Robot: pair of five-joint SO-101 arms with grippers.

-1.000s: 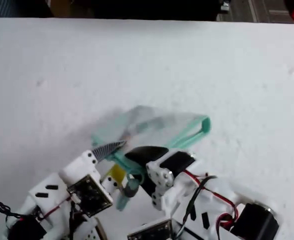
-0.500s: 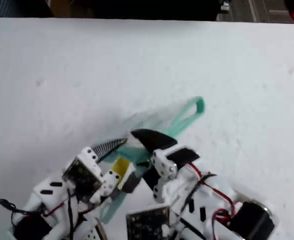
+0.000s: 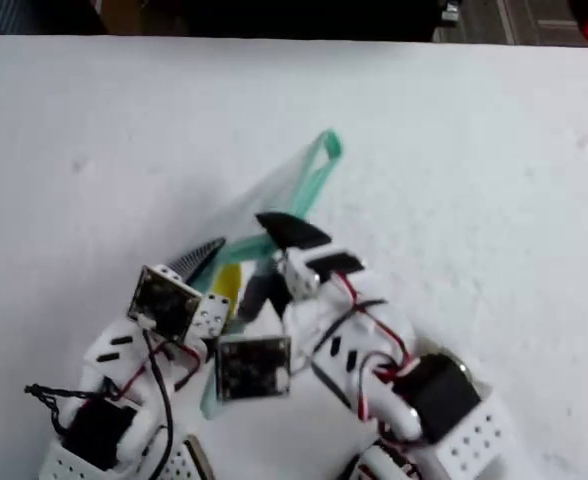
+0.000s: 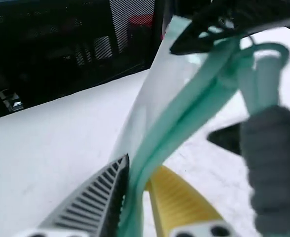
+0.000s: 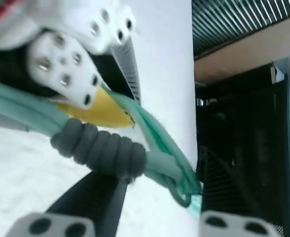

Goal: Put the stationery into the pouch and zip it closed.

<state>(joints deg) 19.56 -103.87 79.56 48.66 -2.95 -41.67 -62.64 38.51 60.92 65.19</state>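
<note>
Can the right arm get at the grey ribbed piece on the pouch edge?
Likely yes: the grey ribbed piece lies against a black finger of the right pincer, nothing between them, while the left pincer clamps the pouch edge.

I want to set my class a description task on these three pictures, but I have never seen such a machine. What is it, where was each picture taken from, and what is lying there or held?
These are two small robot arms side by side at a white table. The high view comes from a fixed camera looking down. The other two come from a camera on each arm's wrist, very close up. In front of the arms is a see-through pouch with a green edge and loop. The left gripper has its striped grey and yellow jaws shut on that green edge. The right gripper is at the same edge, just beside it. A ribbed grey pull on the pouch's green cord lies against the edge there. I cannot tell whether anything grips it.
</note>
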